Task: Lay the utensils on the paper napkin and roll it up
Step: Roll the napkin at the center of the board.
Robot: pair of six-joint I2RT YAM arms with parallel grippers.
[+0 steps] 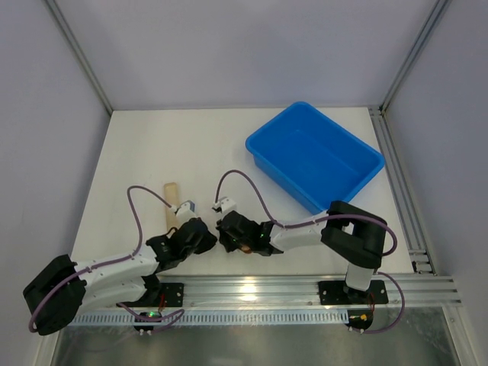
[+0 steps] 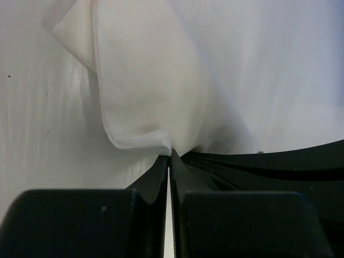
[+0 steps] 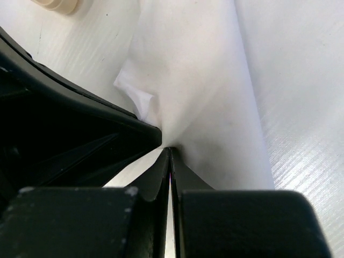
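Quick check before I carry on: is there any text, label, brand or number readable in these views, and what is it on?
No readable text in any view.
paper napkin: plain white, no print.
blue bin: no label showing.
tan cylinder: no marks showing.
white piece on the left wrist and white piece on the right wrist: too small to tell whether they bear any text.

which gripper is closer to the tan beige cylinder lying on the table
Left. The left gripper sits just right of the near end of the tan beige cylinder; the right gripper faces it from farther right, both shut on the thin white paper napkin.
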